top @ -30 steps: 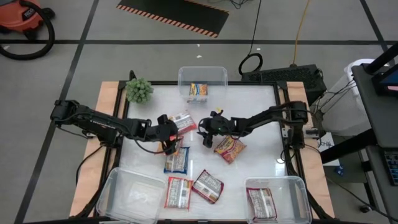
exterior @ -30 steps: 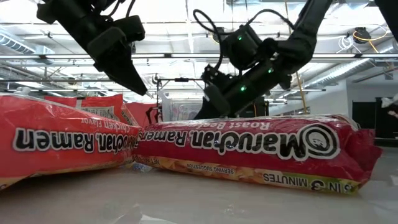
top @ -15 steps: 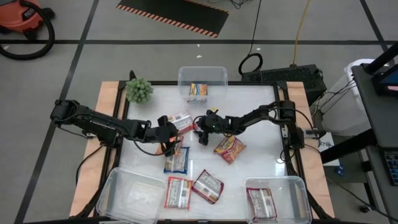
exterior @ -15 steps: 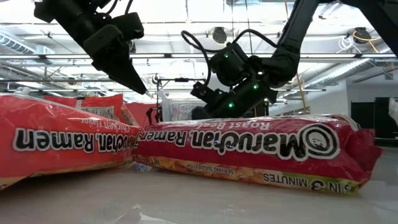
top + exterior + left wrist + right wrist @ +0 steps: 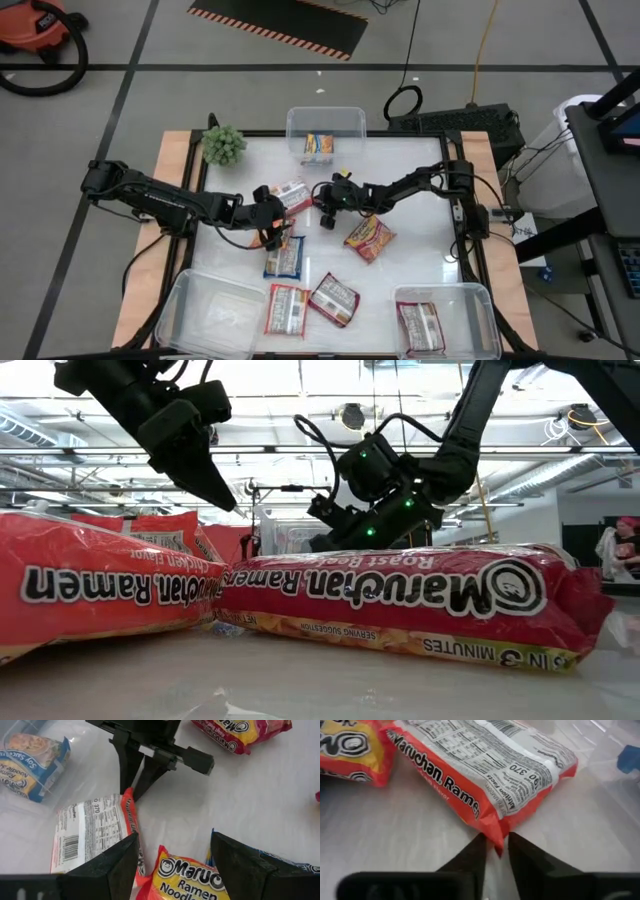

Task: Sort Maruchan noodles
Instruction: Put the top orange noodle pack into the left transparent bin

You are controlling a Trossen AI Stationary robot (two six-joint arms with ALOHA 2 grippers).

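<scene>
A red-and-white noodle packet (image 5: 292, 195) lies flat on the white table, nutrition label up (image 5: 485, 765). My right gripper (image 5: 322, 207) reaches it from the table's right and is shut on its corner. My left gripper (image 5: 268, 222) hovers open just left of it, above an orange-yellow packet (image 5: 190, 875) that lies between its fingers' lines, untouched. A blue-and-white packet (image 5: 283, 257) lies just nearer. An orange-red packet (image 5: 369, 238) and two red packets (image 5: 287, 308) (image 5: 333, 298) lie farther toward the near edge. My right gripper pinches the red-and-white packet's corner seam (image 5: 498, 840) between its two fingertips (image 5: 479, 847), on the end toward the table's right. The fingers slant down from the table's right side. The packet still rests flat on the table.
A clear tub (image 5: 325, 122) at the far edge holds a blue-and-yellow packet (image 5: 319, 146). One clear tub (image 5: 195, 300) stands at the near left, and another (image 5: 470, 300) at the near right holds a red packet (image 5: 420, 325). A green plant (image 5: 224, 145) sits at the far left.
My right gripper has moved toward the table's left and down to the red-and-white packet, and its fingers have closed on the packet's corner. The packet has not shifted.
</scene>
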